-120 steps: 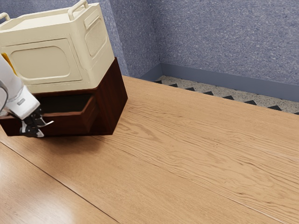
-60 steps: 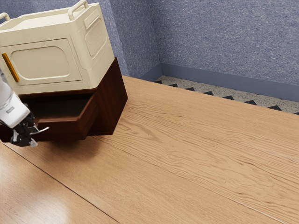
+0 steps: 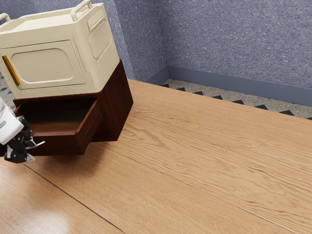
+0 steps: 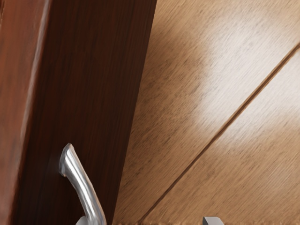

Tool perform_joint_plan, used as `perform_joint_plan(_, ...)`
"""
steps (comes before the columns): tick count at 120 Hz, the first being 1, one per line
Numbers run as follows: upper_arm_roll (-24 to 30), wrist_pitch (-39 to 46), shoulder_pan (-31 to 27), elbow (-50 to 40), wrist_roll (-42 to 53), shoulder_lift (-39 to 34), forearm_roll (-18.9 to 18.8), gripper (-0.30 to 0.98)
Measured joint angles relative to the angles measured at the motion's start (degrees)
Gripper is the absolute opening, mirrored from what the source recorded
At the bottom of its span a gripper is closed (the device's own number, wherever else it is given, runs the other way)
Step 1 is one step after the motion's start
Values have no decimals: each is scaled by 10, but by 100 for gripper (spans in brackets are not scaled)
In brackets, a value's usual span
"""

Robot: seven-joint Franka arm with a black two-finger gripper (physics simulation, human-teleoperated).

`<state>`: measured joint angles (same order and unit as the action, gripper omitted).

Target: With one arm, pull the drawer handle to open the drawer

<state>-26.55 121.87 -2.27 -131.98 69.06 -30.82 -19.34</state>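
So the gripper [image 3: 23, 152] is tipped downward right beside the drawer [image 3: 56, 146], which is hanging open. Fingers are spread wide, not clamped on anything, and the metal handle [image 4: 82, 180] sits right by one fingertip.

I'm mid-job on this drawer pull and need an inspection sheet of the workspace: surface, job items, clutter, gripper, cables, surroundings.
Surface: wood-grain table with a dark seam and a glossy patch.
Drawer: dark wood drawer stands partly out of its cabinet, inside visible from above.
Handle: curved metal handle on the drawer front.
Clutter: cream container with an orange handle, on top of the cabinet.
Gripper: at the handle, open; fingertips well apart, handle beside one of them.
Cables: nothing seen.
Surroundings: speckled blue-grey walls; patterned floor past the table edge.
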Motion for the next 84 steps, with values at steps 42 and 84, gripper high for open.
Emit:
perform_joint_plan(42,0,-19,1,3,-3,-22,-13,59)
perform_joint_plan(84,4,-105,60,131,-4,-19,-1,67)
